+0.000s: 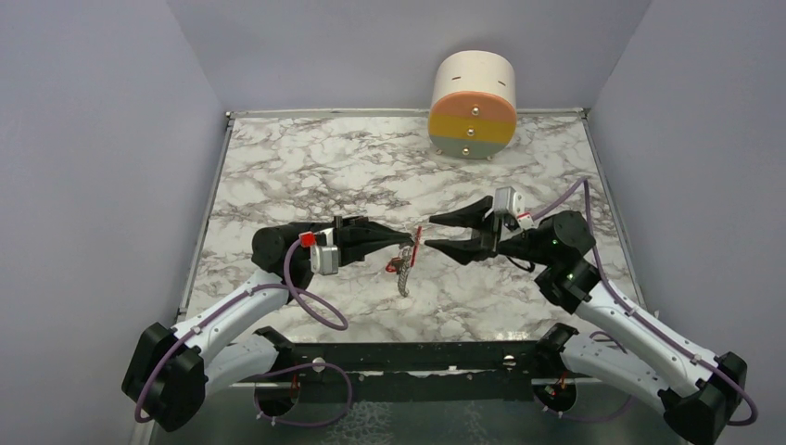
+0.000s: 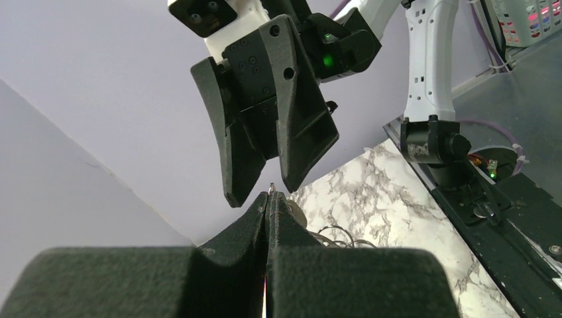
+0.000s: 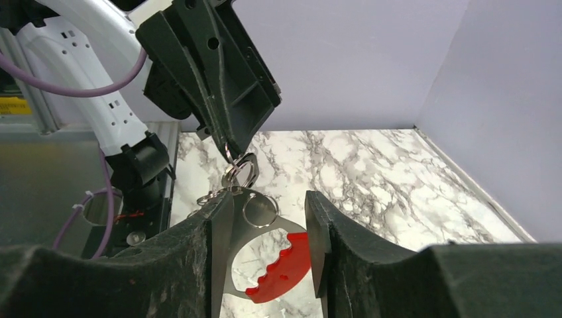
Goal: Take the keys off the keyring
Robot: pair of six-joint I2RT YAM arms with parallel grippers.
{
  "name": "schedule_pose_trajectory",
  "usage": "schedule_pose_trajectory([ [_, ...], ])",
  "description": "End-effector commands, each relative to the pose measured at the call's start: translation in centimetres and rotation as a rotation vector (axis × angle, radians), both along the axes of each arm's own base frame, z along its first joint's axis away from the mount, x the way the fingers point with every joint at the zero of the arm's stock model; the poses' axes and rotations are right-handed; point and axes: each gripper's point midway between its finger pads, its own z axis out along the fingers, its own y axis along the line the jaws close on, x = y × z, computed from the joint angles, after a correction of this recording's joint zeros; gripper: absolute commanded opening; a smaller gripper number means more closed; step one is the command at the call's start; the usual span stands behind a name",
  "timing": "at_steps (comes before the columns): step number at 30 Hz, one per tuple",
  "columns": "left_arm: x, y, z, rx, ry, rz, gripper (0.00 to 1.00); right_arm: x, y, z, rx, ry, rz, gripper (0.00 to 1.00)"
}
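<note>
In the top view, the left pincer (image 1: pixel 400 243) is pressed together on the upper end of the keyring (image 1: pixel 406 271), which hangs below that pincer over the marbled bench (image 1: pixel 306 167). The red clip (image 1: pixel 417 243) is seen just beside the left pincer's tip. The right pincer (image 1: pixel 443 234) is spread wide and faces the left pincer, with the clip between the two. A striped drum (image 1: pixel 473 104) stands well beyond the left pincer, at the back of the bench.

In the left wrist view, the left pincer's fingers (image 2: pixel 255 222) are closed flat on each other, with a sliver of metal pinched at their tip. The other pincer's spread fingers are seen just ahead of that tip.

In the right wrist view, the clip hangs below the left pincer, between the right pincer's spread fingers (image 3: pixel 222 252). A thin ring (image 3: pixel 260 211) and chain links (image 3: pixel 212 197) are seen under the left pincer. The keys cannot be told apart from the rest.
</note>
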Motion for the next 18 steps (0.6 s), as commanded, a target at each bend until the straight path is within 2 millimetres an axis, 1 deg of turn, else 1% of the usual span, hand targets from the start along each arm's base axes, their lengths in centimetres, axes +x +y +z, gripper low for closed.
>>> schedule_pose_trajectory([
  [1, -0.8, 0.4, 1.5, -0.024, -0.067, -0.02, 0.0, 0.3, 0.7, 0.2, -0.031, -0.003, 0.019, 0.46],
  [6, -1.2, 0.5, 1.4, -0.013, -0.07, -0.038, 0.0, 0.0, 2.0, -0.8, -0.079, -0.01, 0.109, 0.47],
  [8, -1.4, 0.5, 1.4, -0.01, -0.073, -0.045, 0.0, 0.2, 2.3, -1.1, -0.096, -0.013, 0.123, 0.47],
  [11, -1.8, 0.7, 1.5, -0.009, -0.084, -0.056, 0.0, 0.6, 2.4, -1.5, -0.109, -0.015, 0.108, 0.47],
  [14, -2.1, 0.8, 1.6, -0.009, -0.096, -0.062, 0.0, 0.3, 2.2, -1.4, -0.102, -0.022, 0.11, 0.47],
  [18, -2.1, 0.7, 1.6, -0.005, -0.099, -0.067, 0.0, -0.1, 2.4, -1.5, -0.11, -0.017, 0.143, 0.48],
])
